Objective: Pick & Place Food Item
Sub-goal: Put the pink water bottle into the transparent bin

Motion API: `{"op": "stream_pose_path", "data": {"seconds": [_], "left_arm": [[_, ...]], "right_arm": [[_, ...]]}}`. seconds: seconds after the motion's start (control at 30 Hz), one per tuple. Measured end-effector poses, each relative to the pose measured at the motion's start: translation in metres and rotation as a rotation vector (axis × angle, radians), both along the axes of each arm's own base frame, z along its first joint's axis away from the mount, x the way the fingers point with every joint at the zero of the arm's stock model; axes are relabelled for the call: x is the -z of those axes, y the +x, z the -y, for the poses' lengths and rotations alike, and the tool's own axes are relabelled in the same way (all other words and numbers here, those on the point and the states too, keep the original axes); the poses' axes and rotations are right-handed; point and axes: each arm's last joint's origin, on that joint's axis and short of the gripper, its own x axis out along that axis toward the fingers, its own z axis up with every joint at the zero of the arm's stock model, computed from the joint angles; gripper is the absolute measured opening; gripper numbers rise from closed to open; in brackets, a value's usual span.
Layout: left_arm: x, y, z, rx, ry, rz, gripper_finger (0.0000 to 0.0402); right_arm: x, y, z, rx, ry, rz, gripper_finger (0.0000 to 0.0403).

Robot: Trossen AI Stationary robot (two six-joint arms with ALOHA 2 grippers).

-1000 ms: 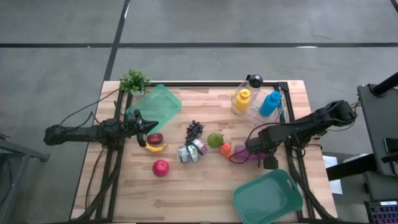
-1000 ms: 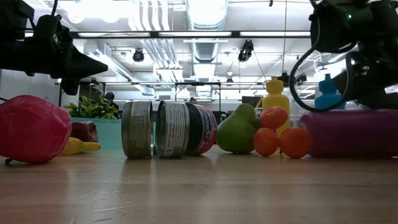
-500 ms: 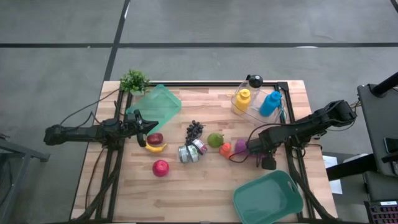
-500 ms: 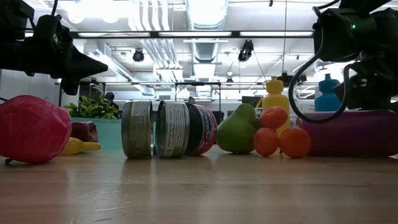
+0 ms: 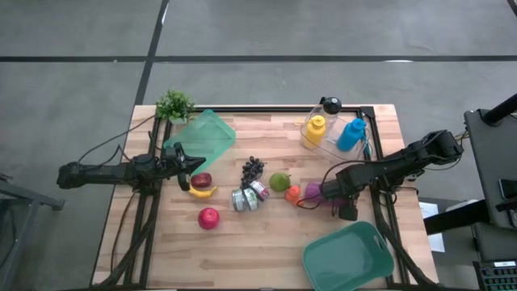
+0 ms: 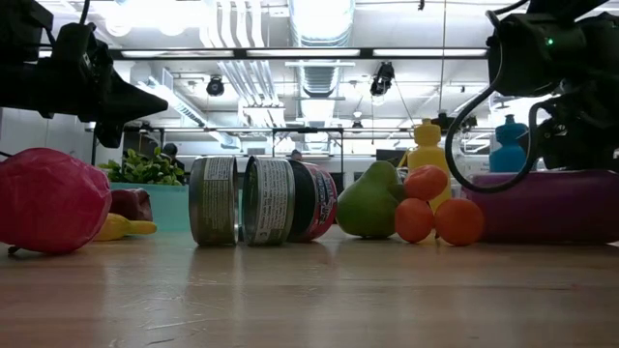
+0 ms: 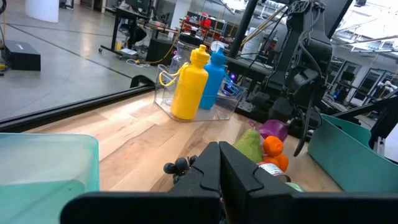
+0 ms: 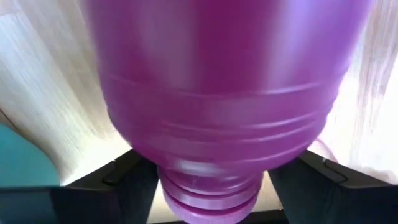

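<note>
A purple bottle (image 5: 314, 191) lies on its side on the table's right half, beside small orange fruits (image 5: 292, 194). My right gripper (image 8: 214, 169) is open and low over the bottle's neck end. One finger (image 8: 127, 177) stands on each side of the shoulder, and the neck (image 8: 205, 196) points back between them. The bottle (image 6: 542, 208) rests along its side wall. My left gripper (image 5: 191, 166) is shut and hovers above the table's left half, just past a dark red apple (image 5: 201, 179) and a banana (image 5: 202, 192). In its wrist view its fingers (image 7: 221, 165) meet. My right gripper straddles the purple bottle's shoulder (image 8: 211, 134) at the neck end, coming down from above. Whether the fingers touch the wall I cannot tell. The bottle lies on the table.
A teal bin (image 5: 349, 257) sits near the right front corner. A teal lid (image 5: 203, 136) and a plant (image 5: 174, 105) are at far left. Yellow and blue bottles stand in a clear tray (image 5: 333, 131). Cans (image 5: 249, 196), a pear (image 5: 279, 181), grapes (image 5: 253, 168) and a red fruit (image 5: 208, 217) lie mid-table.
My right gripper has sunk a little. In the low view the bottle lies where it was.
</note>
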Motion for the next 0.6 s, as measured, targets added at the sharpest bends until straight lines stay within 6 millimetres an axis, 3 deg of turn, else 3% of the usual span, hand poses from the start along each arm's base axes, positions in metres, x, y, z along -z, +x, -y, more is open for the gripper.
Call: {"op": "stream_pose_path", "data": {"seconds": [0.2, 0.6], "left_arm": [[0.0, 0.0, 0.0, 0.0, 0.0, 0.0, 0.0001], [0.0, 0.0, 0.0, 0.0, 0.0, 0.0, 0.0001]], "right_arm": [[0.0, 0.0, 0.0, 0.0, 0.0, -0.002, 0.0205], [-0.011, 0.006, -0.001, 0.006, 0.003, 0.02, 0.0215]]}}
